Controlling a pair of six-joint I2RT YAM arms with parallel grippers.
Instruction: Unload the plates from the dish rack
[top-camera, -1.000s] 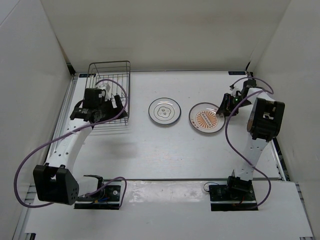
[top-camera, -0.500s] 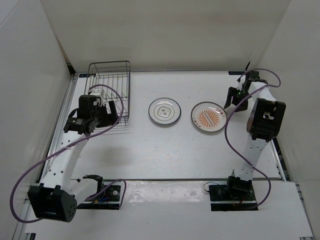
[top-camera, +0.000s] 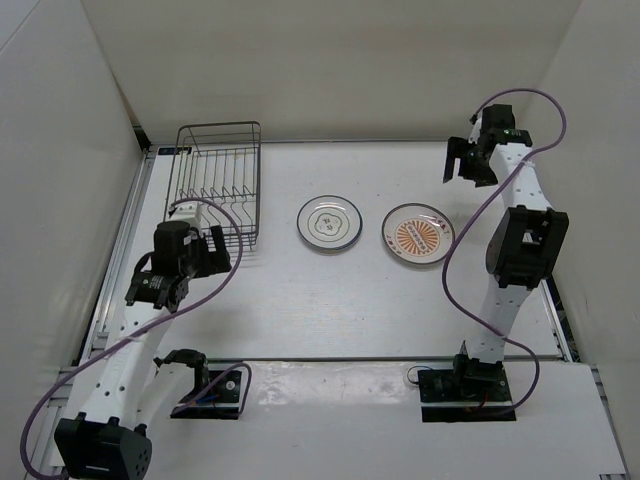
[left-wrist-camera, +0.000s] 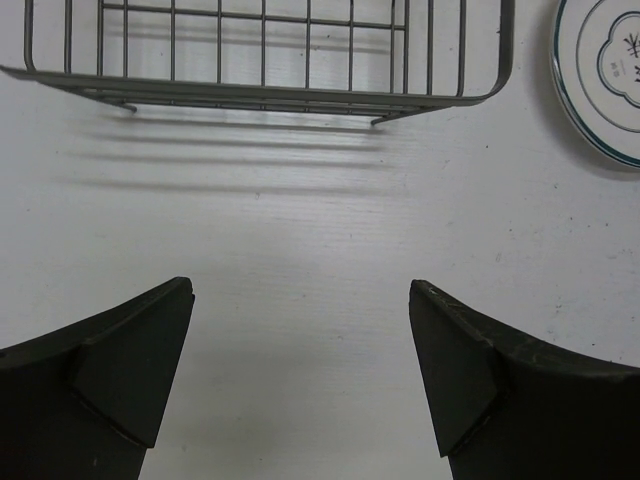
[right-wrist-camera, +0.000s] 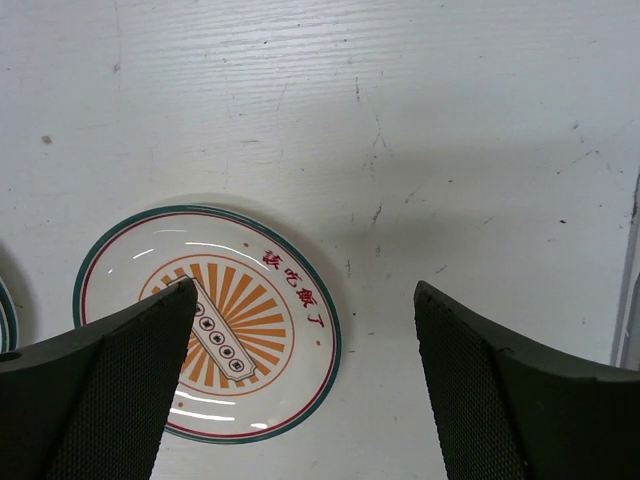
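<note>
Dark-grey wire makes up the dish rack (top-camera: 215, 185), which stands at the far left corner of the white bench (top-camera: 300, 310). Two plates lie flat on the bench to its right, outside the rack and well apart from it. The white plate (top-camera: 329, 222) with a small dark centre motif is nearer the rack. The orange sunburst plate (top-camera: 417, 234) sits just beside it, the two rims close but apart.

The left arm (top-camera: 140, 300) holds its jaws wide open and empty over bare bench on the near side of the rack. In its wrist view the rack's near wall (left-wrist-camera: 260, 90) runs across the top and the white plate's rim (left-wrist-camera: 600, 110) shows at the upper right (that rim looks doubled, though whether a second plate lies under it I cannot tell).

The right arm (top-camera: 520, 240) reaches to the far right, its jaws also wide open and holding nothing. In its wrist view the sunburst plate (right-wrist-camera: 260, 310) lies below, partly behind the left finger (right-wrist-camera: 90, 400).
</note>
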